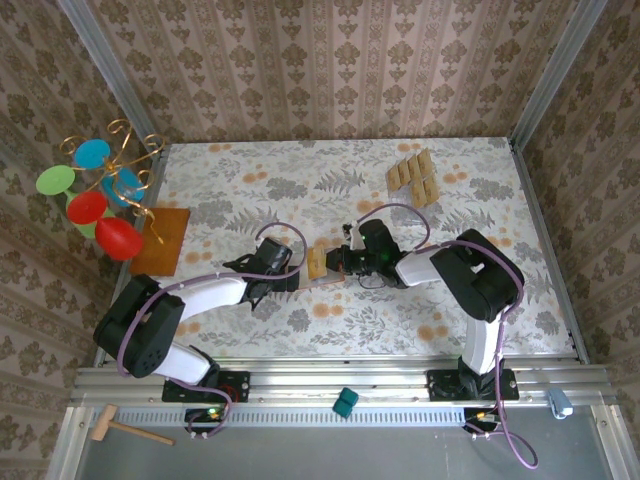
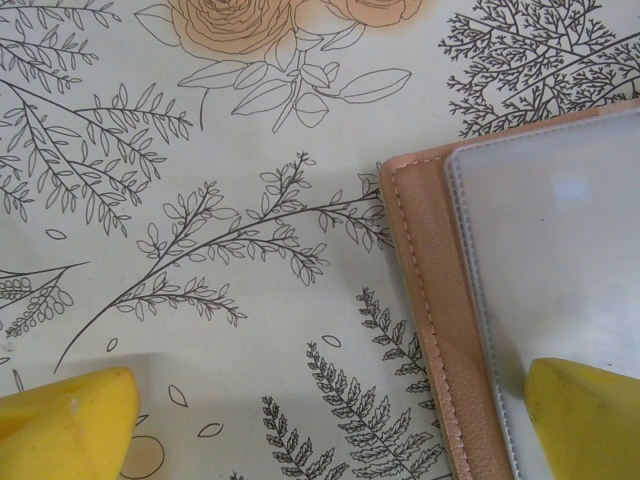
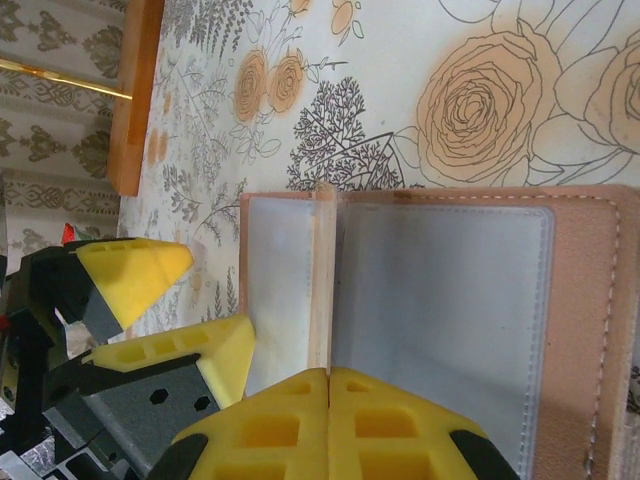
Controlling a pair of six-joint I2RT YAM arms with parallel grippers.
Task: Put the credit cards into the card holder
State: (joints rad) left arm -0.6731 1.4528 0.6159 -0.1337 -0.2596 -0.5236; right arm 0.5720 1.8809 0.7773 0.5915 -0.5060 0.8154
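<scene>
Floral tablecloth (image 1: 400, 330) is spread under the salmon-brown leather card holder (image 3: 590, 330), laid open mid-table, grey lining up. A thin tan rectangular credit card (image 3: 320, 270) is pinched edge-on above its fold by the clenched right gripper (image 3: 329, 372). The left gripper (image 2: 330, 420) is spread wide, one pad (image 2: 590, 415) over the lining. The card is best tilted flat and slid into a pocket (not the crease).

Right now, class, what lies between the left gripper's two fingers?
The left wrist view shows floral tablecloth, then the card holder's stitched edge and grey lining.
</scene>
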